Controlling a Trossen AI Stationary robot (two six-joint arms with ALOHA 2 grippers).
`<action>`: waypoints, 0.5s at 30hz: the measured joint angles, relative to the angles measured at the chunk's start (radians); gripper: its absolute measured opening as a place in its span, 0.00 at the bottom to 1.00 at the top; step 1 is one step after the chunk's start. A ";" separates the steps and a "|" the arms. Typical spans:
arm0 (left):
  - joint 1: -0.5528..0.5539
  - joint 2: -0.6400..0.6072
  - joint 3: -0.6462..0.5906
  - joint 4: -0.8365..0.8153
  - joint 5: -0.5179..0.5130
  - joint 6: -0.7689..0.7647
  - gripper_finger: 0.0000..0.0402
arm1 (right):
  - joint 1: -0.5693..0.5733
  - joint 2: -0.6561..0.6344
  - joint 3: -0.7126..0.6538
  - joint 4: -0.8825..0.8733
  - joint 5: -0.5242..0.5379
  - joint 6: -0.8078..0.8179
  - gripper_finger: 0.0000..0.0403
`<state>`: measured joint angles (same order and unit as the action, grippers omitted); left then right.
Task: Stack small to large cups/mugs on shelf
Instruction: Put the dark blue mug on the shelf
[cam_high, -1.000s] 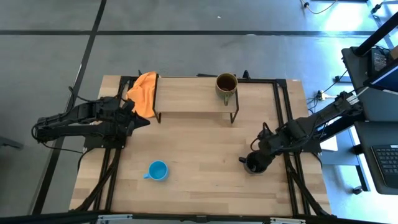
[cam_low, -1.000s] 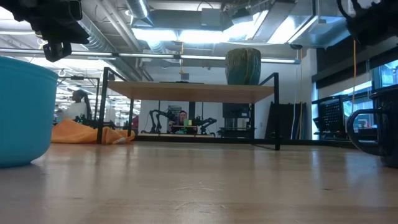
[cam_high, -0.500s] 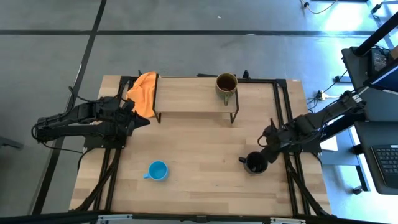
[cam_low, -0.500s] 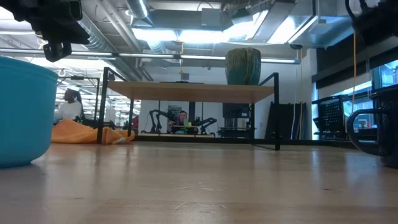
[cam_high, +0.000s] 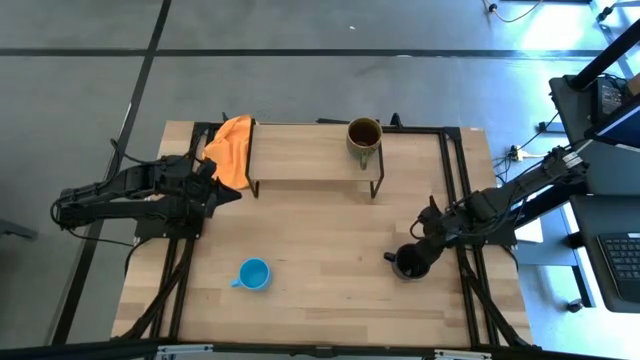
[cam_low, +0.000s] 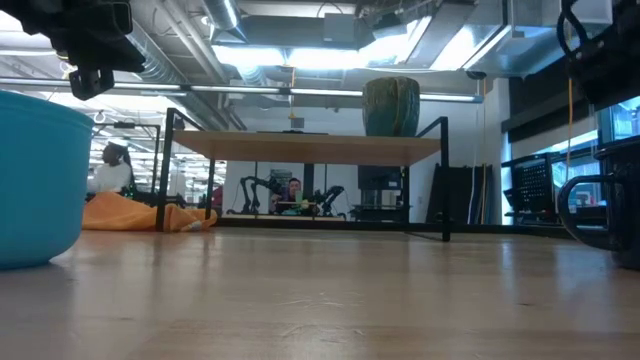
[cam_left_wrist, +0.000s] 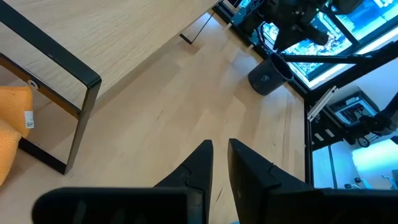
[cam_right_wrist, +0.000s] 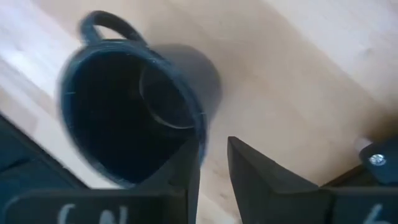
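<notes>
The olive-brown mug (cam_high: 364, 135) stands on the right end of the shelf (cam_high: 300, 152). The small light blue mug (cam_high: 254, 274) stands on the table near the front. The black mug (cam_high: 408, 265) stands upright on the table at the right, handle (cam_right_wrist: 102, 22) toward the left. My right gripper (cam_high: 424, 250) is at the mug's right rim (cam_right_wrist: 202, 127), fingers a narrow gap apart: one fingertip (cam_right_wrist: 191, 149) over the opening, the other (cam_right_wrist: 239, 155) outside the wall. My left gripper (cam_high: 232, 195) is slightly open and empty beside the shelf's left end. My right gripper comes at the black mug's rim (cam_right_wrist: 202, 127) slanting down from the table's right side, opposite the handle. I cannot tell whether its fingers touch the wall. The mug stands on the table.
An orange cloth (cam_high: 232, 150) lies at the shelf's left end, close to my left gripper. The shelf's black legs (cam_left_wrist: 81, 124) stand on the table. Black frame rails (cam_high: 462, 200) run along the table's right side beside the black mug.
My right gripper first drew back from over the black mug toward the table's far right, then came back to the mug's right rim. The black mug has stayed standing where it was.
</notes>
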<state>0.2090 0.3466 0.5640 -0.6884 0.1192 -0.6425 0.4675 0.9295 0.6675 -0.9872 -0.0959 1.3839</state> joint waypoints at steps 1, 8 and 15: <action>0.000 0.000 0.000 0.000 0.000 0.000 0.11 | 0.000 -0.001 -0.009 0.005 0.000 0.006 0.21; 0.000 0.000 0.000 0.000 0.000 -0.004 0.11 | 0.000 -0.002 -0.036 0.086 -0.005 0.024 0.21; 0.000 0.000 0.000 0.000 -0.005 -0.005 0.11 | 0.000 0.001 -0.006 0.095 0.004 0.026 0.21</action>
<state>0.2092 0.3469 0.5640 -0.6887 0.1146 -0.6472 0.4671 0.9300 0.6615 -0.8917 -0.0920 1.4095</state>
